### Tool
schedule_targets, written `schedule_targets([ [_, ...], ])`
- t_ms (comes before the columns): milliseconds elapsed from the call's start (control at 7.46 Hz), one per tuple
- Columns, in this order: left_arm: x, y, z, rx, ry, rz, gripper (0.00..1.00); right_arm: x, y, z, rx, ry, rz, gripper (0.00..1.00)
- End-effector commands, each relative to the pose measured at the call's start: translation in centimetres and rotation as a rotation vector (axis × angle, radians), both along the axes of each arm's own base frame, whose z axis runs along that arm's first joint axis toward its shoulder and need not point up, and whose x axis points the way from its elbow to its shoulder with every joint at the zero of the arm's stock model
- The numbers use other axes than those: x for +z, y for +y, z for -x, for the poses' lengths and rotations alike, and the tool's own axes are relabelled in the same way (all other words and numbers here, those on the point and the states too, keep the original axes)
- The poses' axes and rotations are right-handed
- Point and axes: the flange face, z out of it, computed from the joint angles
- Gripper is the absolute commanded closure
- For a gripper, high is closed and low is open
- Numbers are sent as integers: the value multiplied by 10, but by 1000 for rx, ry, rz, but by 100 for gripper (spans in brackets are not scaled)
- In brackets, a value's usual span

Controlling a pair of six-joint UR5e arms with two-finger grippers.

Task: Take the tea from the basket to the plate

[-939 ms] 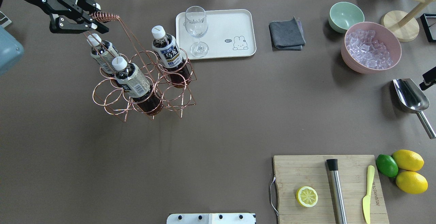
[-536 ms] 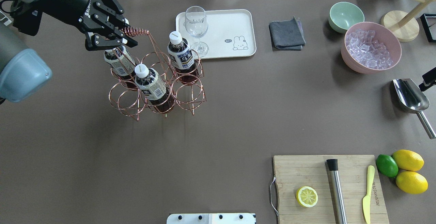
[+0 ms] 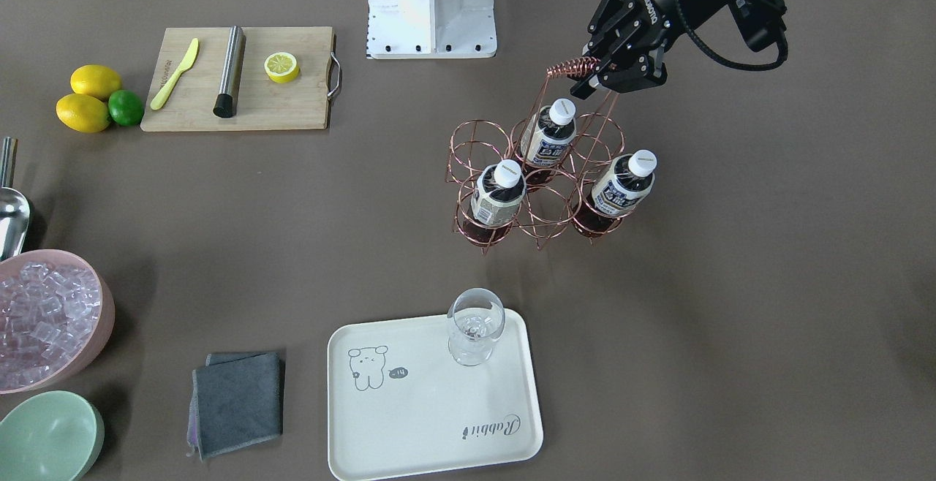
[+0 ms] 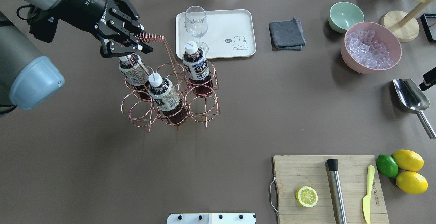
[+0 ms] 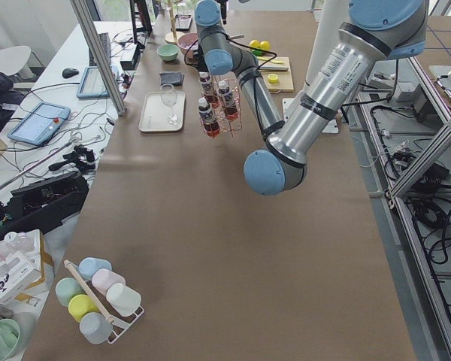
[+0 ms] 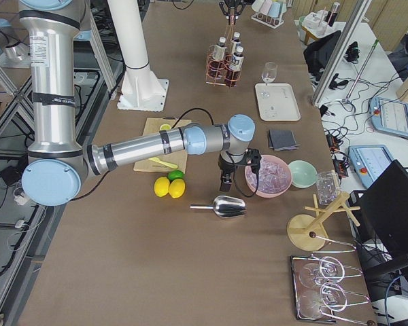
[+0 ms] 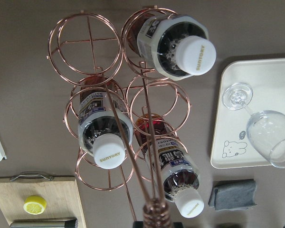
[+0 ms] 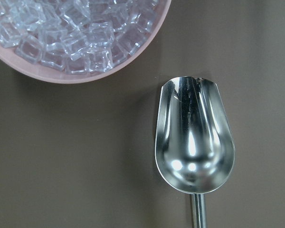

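Note:
My left gripper (image 4: 143,42) (image 3: 591,72) is shut on the coiled handle of the rose-gold wire basket (image 4: 157,39) (image 3: 570,68), left of the plate. Three tea bottles stand in its rings: one at the back right (image 4: 196,64), one at the front middle (image 4: 165,94), one at the back left (image 4: 133,70), partly under my fingers. The left wrist view looks down on their white caps (image 7: 198,54). The cream plate (image 4: 224,23) (image 3: 439,400) holds only a wine glass (image 4: 197,30). My right gripper (image 4: 428,78) shows only at the right edge; it is open.
A pink bowl of ice (image 4: 395,36), a green bowl (image 4: 345,16), a grey cloth (image 4: 286,33) and a steel scoop (image 4: 410,96) (image 8: 194,137) lie to the right. A cutting board (image 4: 299,173) with lemon half, steel tube and knife sits front right, beside lemons and a lime.
My left gripper has carried the basket to the right, toward the plate. The basket hung tilted before and still hangs tilted now.

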Motion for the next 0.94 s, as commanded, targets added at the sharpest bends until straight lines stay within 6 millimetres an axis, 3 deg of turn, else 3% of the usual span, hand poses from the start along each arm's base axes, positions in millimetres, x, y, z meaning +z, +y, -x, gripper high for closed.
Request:
schedule_targets([
  [0,-10,11,-17,30,24,-18,100,7,7,-3,0,8,9,0],
  [536,-12,17,-30,48,77,-37,100,11,8,-4,-3,13,14,0],
  [805,-15,29,-54,35,106,-37,100,17,14,-6,-1,10,32,0],
])
